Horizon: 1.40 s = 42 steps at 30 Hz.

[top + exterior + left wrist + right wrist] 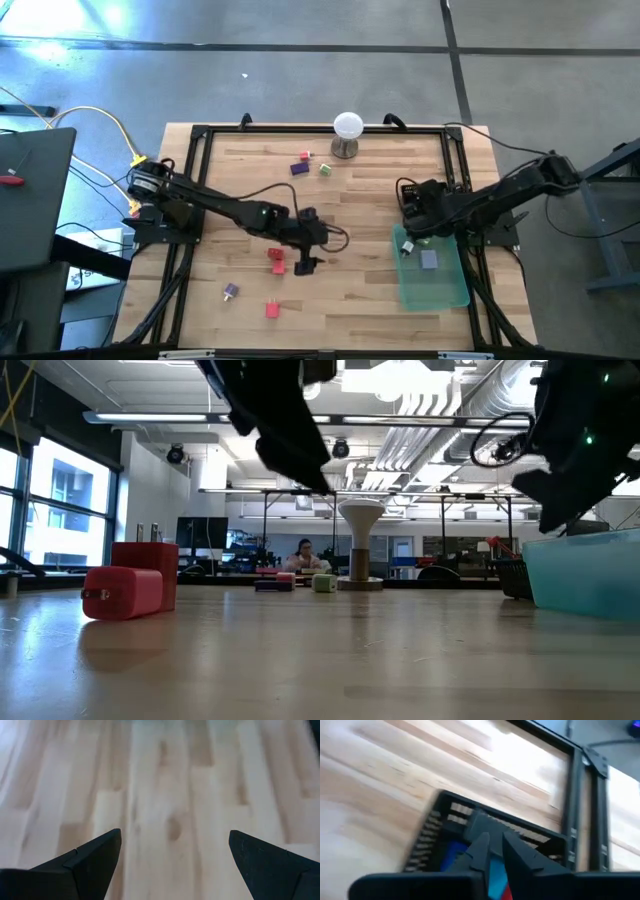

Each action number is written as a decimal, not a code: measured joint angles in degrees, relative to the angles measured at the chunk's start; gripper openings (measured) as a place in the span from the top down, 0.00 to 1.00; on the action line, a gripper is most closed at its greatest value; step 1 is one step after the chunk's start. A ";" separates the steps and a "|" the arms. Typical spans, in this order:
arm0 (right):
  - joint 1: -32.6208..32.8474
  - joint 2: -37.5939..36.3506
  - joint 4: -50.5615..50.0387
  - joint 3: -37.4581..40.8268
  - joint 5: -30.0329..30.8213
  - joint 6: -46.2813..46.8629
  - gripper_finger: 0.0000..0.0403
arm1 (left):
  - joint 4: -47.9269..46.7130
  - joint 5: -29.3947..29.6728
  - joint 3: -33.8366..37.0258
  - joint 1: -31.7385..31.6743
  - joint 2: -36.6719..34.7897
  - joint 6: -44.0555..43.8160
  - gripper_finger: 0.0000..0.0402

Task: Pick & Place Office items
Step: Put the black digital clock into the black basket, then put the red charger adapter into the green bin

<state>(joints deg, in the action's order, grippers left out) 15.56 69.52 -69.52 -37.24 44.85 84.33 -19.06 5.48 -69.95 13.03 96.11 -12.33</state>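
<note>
Overhead and table-level views of a two-arm station at a wooden table (350, 200) with a black frame.

Left arm: enters from the left edge of the high view and reaches to the centre of the table. The left gripper (305, 262) hangs above bare wood just right of a red block (276, 260). Its fingers (90, 865) stand wide apart with nothing between them.

Right arm: enters from the right edge of the high view and bends toward the upper end of the translucent green tray (440, 290), at the lower right of the table. The right gripper (494, 845) is over that end; its fingers are nearly together, and I cannot tell whether anything is pinched between them.

Office items: a grey piece (430, 259) lies inside the tray, with a pale piece (407, 247) at the tray's upper left corner. On the bare wood, a second red piece (271, 310) and a small purple piece (231, 291) lie at the lower left of centre. Near the top centre are a dark purple piece (299, 169), a pink piece (305, 156) and a pale green piece (325, 169), close together.

Other objects: a white ball on a metal stand (347, 134) sits at the top centre of the table. In the low view the red blocks (135, 590) appear large at the left.
</note>
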 joint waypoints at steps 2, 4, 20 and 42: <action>2.16 0.00 0.04 -1.93 0.68 0.02 0.93 | -3.16 -0.09 0.00 -0.76 -1.10 -1.67 0.10; 4.27 0.00 0.11 -3.70 2.15 0.04 0.95 | -5.93 -1.16 0.00 -1.41 -3.12 -2.29 0.10; 12.95 0.02 21.42 -6.01 13.85 -19.03 0.99 | -17.09 9.84 -0.13 -6.01 -13.70 -0.82 0.10; 12.77 4.37 38.35 -6.01 12.02 -38.14 0.98 | -16.91 9.07 -0.07 -6.92 -7.18 -1.43 0.10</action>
<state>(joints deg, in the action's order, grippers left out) 28.34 73.89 -31.17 -43.24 56.87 46.19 -35.97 14.55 -70.02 6.11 88.93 -13.76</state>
